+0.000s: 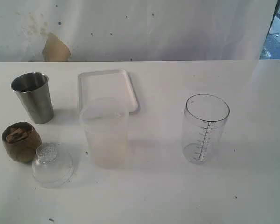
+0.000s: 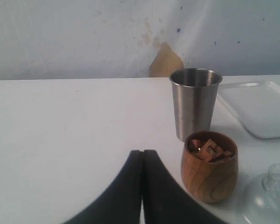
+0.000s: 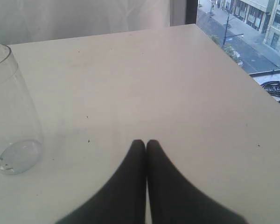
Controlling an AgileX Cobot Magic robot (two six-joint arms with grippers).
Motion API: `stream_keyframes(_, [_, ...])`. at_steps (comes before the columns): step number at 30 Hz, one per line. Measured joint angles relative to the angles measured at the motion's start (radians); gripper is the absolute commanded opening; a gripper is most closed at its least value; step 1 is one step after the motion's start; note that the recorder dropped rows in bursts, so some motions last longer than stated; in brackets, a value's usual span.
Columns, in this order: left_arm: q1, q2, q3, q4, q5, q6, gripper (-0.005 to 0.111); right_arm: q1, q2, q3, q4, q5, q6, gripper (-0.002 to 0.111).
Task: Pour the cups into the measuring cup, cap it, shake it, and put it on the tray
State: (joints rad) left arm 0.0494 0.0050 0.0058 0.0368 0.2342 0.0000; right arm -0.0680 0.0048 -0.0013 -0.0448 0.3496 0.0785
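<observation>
Measuring cup [image 1: 206, 129]: one, standing upright on the white table [image 1: 168, 196], in the right half of the exterior view, well apart from everything else; mouth up, long axis vertical, black scale facing the camera, looks empty. Cups: two, both upright at the left, steel tumbler [image 1: 32, 97] behind, wooden cup [image 1: 21, 142] in front with brown pieces inside. Tray [image 1: 107, 84]: one, lying flat toward the back, left of centre, long side running front to back. Frosted tumbler [image 1: 105, 135]: one, upright just in front of the tray. Clear domed lid [image 1: 52, 164]: one, just beside the wooden cup. Left gripper [image 2: 142, 154] and right gripper [image 3: 146, 142]: two, jaws of each clenched together, grasping nothing
</observation>
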Motion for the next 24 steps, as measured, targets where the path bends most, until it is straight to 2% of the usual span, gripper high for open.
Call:
stream_keyframes(17, [0.0,0.0,0.0,0.002,-0.003,0.008,0.0,0.0,0.0,0.0,0.0,0.0,0.0,0.0])
stream_keyframes(21, [0.0,0.0,0.0,0.0,-0.108,0.017,0.0,0.0,0.0,0.0,0.0,0.0,0.0,0.0])
stream_keyframes(23, [0.0,0.0,0.0,-0.013,-0.207,0.017,0.0,0.0,0.0,0.0,0.0,0.0,0.0,0.0])
stream_keyframes(24, [0.0,0.0,0.0,-0.02,-0.32,0.017,0.0,0.0,0.0,0.0,0.0,0.0,0.0,0.0])
